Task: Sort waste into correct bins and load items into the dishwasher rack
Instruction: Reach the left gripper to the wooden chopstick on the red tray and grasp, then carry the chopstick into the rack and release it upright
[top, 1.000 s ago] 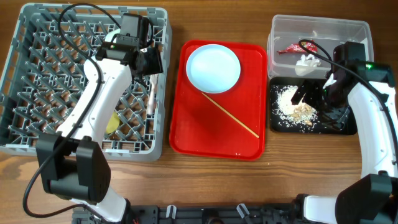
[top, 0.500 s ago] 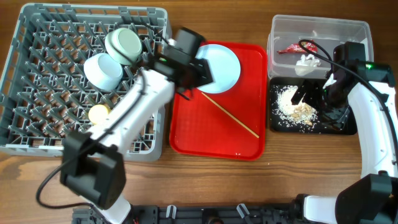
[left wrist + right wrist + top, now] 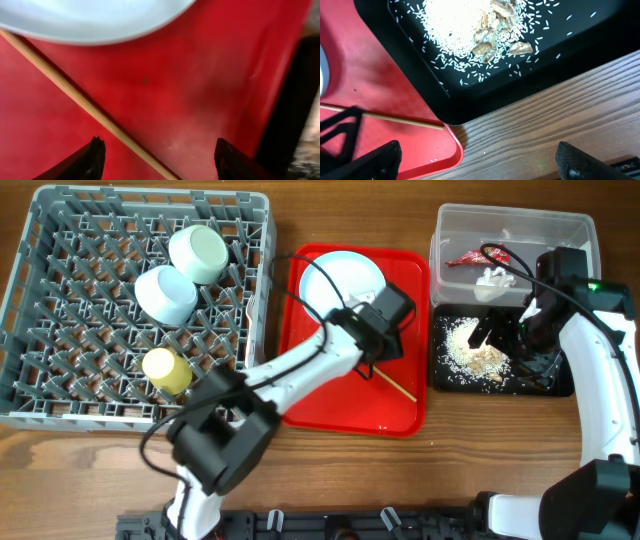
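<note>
A thin wooden chopstick lies slanted on the red serving tray, below the white plate. My left gripper is open low over the tray. In the left wrist view its fingers straddle the chopstick, with the plate at the top. My right gripper is open and empty above the black tray, which holds rice scraps. The grey rack holds a pale green bowl, a pale blue bowl and a yellow cup. I cannot see the fork.
The clear tub at the back right holds the red wrapper and the white tissue. The right wrist view shows the scraps, the chopstick's end, the red tray's corner and bare wood by my open fingers.
My left arm has swung right from the rack to the red tray, and its open fingers now straddle the chopstick. The bowls and cup have come into view. The right arm has not moved.
</note>
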{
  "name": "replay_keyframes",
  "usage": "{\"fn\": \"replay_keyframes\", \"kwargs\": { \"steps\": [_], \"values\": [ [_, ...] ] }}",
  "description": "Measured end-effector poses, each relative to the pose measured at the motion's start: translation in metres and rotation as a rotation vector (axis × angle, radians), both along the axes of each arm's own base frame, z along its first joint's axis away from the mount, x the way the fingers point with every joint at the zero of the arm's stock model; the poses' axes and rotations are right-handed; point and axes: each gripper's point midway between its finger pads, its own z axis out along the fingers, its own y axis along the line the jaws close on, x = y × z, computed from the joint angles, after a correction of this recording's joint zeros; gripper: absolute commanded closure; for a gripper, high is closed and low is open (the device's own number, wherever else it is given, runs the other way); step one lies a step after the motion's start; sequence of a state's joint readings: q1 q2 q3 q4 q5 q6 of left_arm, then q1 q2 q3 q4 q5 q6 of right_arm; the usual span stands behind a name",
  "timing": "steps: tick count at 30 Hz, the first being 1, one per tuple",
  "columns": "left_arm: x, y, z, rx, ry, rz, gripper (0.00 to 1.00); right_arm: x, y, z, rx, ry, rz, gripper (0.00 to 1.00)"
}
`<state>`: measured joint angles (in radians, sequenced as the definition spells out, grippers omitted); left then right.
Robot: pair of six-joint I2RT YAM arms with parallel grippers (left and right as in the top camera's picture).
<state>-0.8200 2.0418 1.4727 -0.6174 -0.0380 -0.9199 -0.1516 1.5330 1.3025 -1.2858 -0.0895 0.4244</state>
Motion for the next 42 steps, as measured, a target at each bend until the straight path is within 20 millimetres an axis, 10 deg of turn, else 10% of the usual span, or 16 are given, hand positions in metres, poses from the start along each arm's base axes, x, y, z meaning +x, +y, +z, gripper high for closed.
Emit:
{"fn": "replay_keyframes", "kwargs": {
  "steps": [5,13,42],
  "values": [
    [-0.01,-0.002,-0.027,0.049,0.034,-0.003,0.36,0.0,0.0,0.0,0.0,0.0,0.0,0.0],
    [-0.014,0.007,-0.033,0.092,0.056,0.017,0.82,0.0,0.0,0.0,0.0,0.0,0.0,0.0],
    [-0.022,0.055,-0.037,0.177,0.206,0.148,0.96,0.0,0.0,0.0,0.0,-0.001,0.004,0.0]
  ]
}}
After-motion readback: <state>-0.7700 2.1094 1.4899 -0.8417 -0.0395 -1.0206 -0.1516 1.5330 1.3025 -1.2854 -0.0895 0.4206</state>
